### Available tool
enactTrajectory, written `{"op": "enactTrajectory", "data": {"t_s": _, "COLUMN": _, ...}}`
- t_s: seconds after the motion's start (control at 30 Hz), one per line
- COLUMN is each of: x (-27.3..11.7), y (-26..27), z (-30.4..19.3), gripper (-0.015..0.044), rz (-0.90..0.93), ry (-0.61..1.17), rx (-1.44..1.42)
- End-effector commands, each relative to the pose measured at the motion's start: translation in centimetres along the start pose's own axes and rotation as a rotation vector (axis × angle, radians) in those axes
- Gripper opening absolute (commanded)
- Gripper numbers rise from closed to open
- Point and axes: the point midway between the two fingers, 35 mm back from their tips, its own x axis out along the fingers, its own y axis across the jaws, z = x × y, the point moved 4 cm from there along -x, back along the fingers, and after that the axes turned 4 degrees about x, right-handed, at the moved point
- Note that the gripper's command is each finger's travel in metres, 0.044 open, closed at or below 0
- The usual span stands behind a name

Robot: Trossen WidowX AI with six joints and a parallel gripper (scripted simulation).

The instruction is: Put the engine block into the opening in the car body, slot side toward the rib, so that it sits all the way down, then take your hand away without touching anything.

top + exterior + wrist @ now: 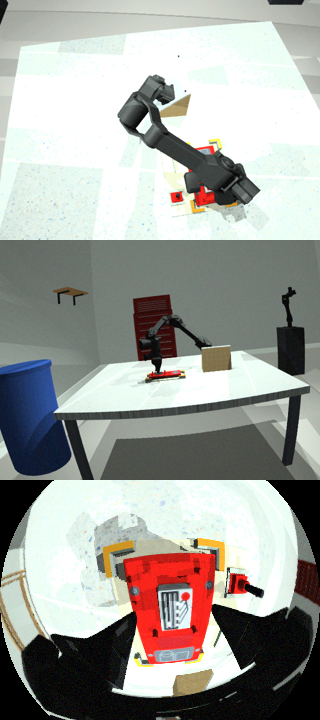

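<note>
Over the red car body, the gripper is wide open, released, engine block between its parted fingers!

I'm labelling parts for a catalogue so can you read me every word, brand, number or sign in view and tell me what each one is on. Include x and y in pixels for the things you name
There is no readable text: no word, brand, number or sign.
The engine block [174, 608] bears a red dot and dark bars, not letters.
Any lettering on the red tool chest would be too small to read.
</note>
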Motion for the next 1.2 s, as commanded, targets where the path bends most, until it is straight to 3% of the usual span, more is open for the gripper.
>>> {"op": "enactTrajectory", "data": {"t_s": 0.0, "x": 0.0, "y": 0.0, "z": 0.0, "gripper": 0.044, "rz": 0.0, "ry": 0.0, "rx": 0.0}}
{"op": "enactTrajectory", "data": {"t_s": 0.4, "x": -1.4, "y": 0.1, "z": 0.0, "gripper": 0.044, "rz": -0.004, "ry": -0.003, "rx": -0.003}}
{"op": "enactTrajectory", "data": {"t_s": 0.97, "x": -1.4, "y": 0.1, "z": 0.0, "gripper": 0.0, "rz": -0.004, "ry": -0.003, "rx": -0.003}}
{"op": "enactTrajectory", "data": {"t_s": 1.17, "x": -1.4, "y": 0.1, "z": 0.0, "gripper": 0.0, "rz": -0.004, "ry": -0.003, "rx": -0.003}}
